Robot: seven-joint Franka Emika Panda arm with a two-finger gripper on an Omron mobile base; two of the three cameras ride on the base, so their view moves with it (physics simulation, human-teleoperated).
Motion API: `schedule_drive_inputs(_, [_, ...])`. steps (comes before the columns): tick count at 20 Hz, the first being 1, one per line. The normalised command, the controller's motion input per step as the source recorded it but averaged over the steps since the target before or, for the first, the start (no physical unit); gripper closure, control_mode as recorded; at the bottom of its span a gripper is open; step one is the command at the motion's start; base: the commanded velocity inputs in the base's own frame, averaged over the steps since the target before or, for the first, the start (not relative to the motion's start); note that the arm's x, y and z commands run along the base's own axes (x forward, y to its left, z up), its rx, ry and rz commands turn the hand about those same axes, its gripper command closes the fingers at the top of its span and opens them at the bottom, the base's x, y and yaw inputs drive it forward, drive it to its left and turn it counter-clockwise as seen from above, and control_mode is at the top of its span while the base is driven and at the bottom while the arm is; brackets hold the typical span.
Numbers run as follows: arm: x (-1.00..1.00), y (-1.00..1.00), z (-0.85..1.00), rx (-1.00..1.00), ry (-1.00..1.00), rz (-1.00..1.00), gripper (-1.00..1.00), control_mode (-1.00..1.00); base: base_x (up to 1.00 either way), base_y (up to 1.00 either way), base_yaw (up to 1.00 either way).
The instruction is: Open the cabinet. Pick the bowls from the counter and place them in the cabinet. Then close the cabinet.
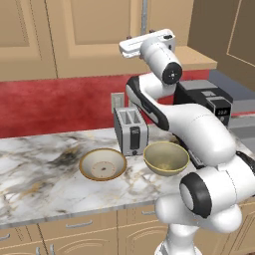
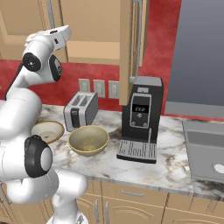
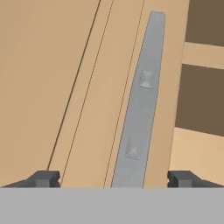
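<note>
- Tan wood is what we are seeing first in the left base view: the cabinet [image 1: 94, 35] is hanging above the red backsplash [image 1: 55, 102], and our arm [image 1: 199, 134] is reaching up toward its handle [image 1: 144, 15]. On the counter [image 1: 35, 174], the shallow bowl [image 1: 102, 164] and the olive bowl [image 1: 166, 158] are sitting near each other, apart, in front of the toaster [image 1: 130, 130]. The counter's front edge is running just below them, with bare marble stretching left.
- In the right base view we are finding the right door [image 2: 127, 48] swung out edge-on above the coffee machine [image 2: 141, 118], whose display is too small for us to read. The sink [image 2: 205, 148] is lying at the right.
- In the hand view we are seeing the gripper [image 3: 113, 178] spread wide, holding nothing, its tips flanking the silver handle, with the dark cabinet interior [image 3: 202, 65] showing at the right.
</note>
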Motion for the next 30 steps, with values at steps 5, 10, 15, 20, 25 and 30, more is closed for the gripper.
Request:
schedule_drive_inputs(5, [0.42,0.20,0.00,0.00,0.05,0.01,-1.00,-1.00,0.00,0.00,0.00])
schedule_drive_inputs(10, [0.32,0.11,-0.01,0.00,0.13,0.00,1.00,-1.00,0.00,0.00,0.00])
schedule_drive_inputs(15, [0.04,0.00,0.00,0.00,0.05,0.00,1.00,-1.00,0.00,0.00,0.00])
schedule_drive_inputs(20, [0.15,0.10,0.00,0.00,0.00,0.00,1.00,-1.00,0.00,0.00,0.00])
schedule_drive_inputs(25, [0.21,0.26,-0.03,0.00,0.00,0.00,1.00,-1.00,0.00,0.00,0.00])
schedule_drive_inputs(30, [-0.08,0.31,0.00,0.00,0.00,-0.08,1.00,-1.00,0.00,0.00,0.00])
